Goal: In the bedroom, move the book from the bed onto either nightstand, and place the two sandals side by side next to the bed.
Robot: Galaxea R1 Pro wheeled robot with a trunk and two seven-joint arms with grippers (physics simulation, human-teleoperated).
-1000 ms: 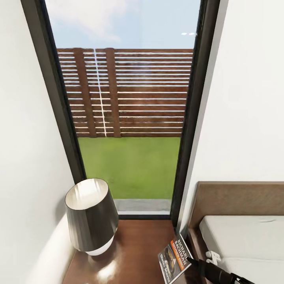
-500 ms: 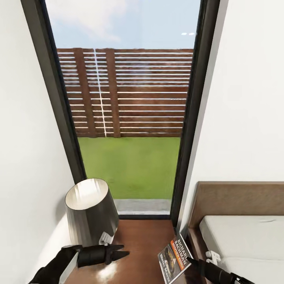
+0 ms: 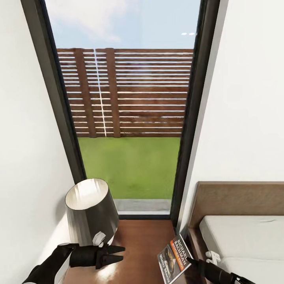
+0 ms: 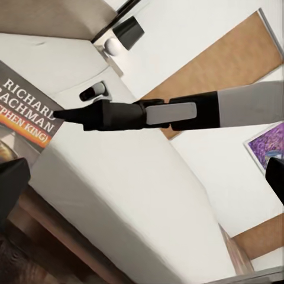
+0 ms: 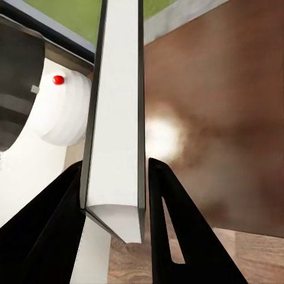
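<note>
While the bed [image 3: 240, 236] stood just beside the nightstand [image 3: 142, 244], the book [image 3: 173, 258] hung tilted over the nightstand's near corner, pinched on edge between the closed fingers of the right gripper [image 5: 112, 201]. It should be lowered flat before release. The left gripper [image 3: 114, 254] hovered beside the lamp [image 3: 90, 213], parted, holding nothing.

One book [image 3: 174, 257], two lamps [image 3: 91, 214], two nightstands [image 3: 138, 248] and one bed [image 3: 240, 236] are seen. Two grippers are counted: the left gripper [image 3: 116, 254] and the right gripper [image 5: 115, 201]. One window [image 3: 126, 106] is shown.
</note>
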